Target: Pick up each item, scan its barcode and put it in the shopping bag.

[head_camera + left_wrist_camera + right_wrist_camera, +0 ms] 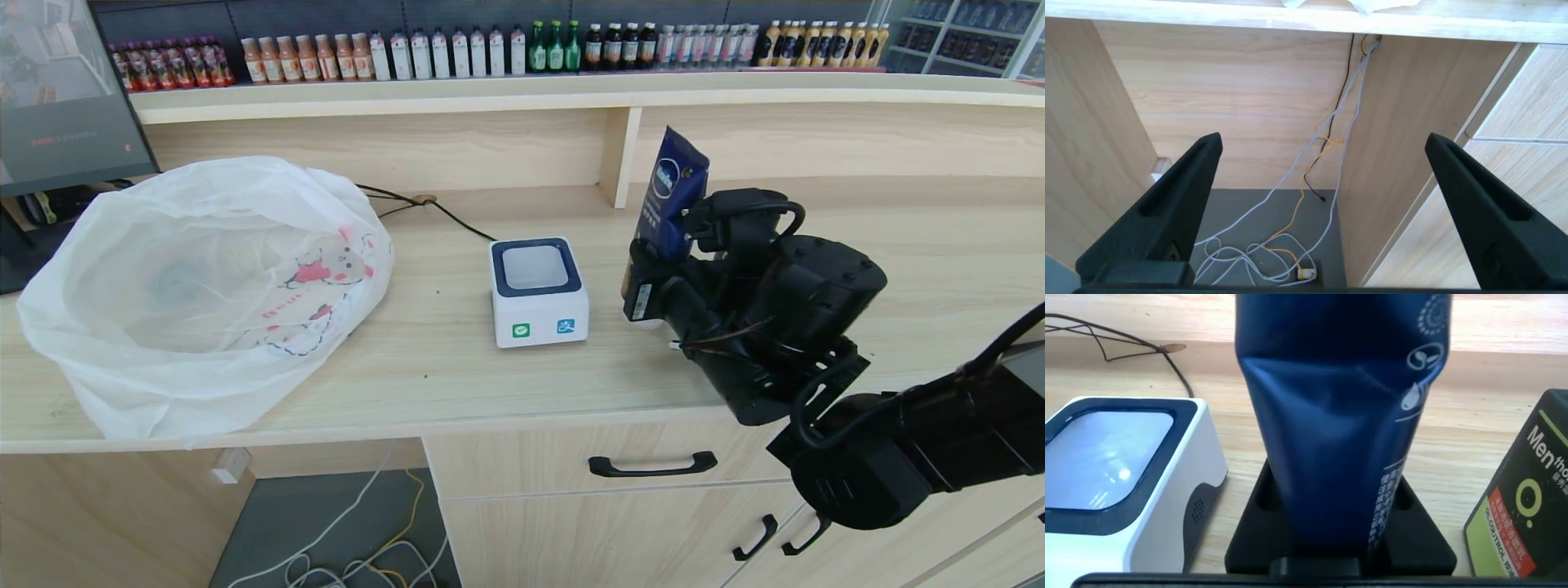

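My right tool [657,263] grips the dark blue soft tube [674,184] upright; the white blue-rimmed box scanner [537,287] stands near, to its left.

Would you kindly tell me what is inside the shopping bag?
The shopping bag looks empty apart from a faint round grey shape that I cannot identify; its crumpled near wall hides the bottom edge.

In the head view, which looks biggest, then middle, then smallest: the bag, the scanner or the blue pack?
Largest: bag.
Middle: scanner.
Smallest: blue pack, but its lower end is hidden, so these last two are close.
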`<state>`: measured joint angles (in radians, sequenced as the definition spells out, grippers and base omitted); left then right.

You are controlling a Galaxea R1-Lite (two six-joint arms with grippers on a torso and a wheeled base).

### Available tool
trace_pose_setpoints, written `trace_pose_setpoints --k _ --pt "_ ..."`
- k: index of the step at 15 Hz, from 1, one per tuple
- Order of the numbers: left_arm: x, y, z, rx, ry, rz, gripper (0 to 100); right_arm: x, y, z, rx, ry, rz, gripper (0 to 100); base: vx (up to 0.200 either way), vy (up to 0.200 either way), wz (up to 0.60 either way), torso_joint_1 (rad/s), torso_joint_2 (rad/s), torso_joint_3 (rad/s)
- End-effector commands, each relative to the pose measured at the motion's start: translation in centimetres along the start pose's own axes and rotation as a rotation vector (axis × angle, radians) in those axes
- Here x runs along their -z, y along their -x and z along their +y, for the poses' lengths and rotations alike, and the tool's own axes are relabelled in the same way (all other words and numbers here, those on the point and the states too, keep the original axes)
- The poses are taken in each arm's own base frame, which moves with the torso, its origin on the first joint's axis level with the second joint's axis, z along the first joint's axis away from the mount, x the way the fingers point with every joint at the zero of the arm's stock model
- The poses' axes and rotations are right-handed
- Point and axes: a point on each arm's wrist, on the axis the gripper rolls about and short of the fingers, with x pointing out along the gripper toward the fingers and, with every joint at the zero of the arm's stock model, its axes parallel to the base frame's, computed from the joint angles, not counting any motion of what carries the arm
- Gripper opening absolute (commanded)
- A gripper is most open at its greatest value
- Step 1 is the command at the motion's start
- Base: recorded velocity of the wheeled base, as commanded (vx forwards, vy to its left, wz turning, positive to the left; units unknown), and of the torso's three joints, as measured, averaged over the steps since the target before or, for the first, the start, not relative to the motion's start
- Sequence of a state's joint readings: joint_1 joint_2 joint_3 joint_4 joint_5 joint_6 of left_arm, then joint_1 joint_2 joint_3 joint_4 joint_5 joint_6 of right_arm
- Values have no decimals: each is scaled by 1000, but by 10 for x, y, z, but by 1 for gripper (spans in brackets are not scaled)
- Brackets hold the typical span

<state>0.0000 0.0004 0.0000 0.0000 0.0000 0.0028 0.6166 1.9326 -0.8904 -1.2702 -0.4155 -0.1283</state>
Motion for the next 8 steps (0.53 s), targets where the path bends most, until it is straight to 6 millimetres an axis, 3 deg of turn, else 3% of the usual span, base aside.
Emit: trace_pose_setpoints --k 1,5,8 --pt "0 0 0 2 0 0 100 -3 1 -1 1 -3 -9 0 0 0 0 0 0 0" --pt "0 0 0 0 0 0 100 -9 3 -2 3 -6 -21 0 0 0 0 0 0 0" --pt "0 0 0 0 0 0 100 -15 17 -8 -1 -4 -14 0 0 0 0 0 0 0"
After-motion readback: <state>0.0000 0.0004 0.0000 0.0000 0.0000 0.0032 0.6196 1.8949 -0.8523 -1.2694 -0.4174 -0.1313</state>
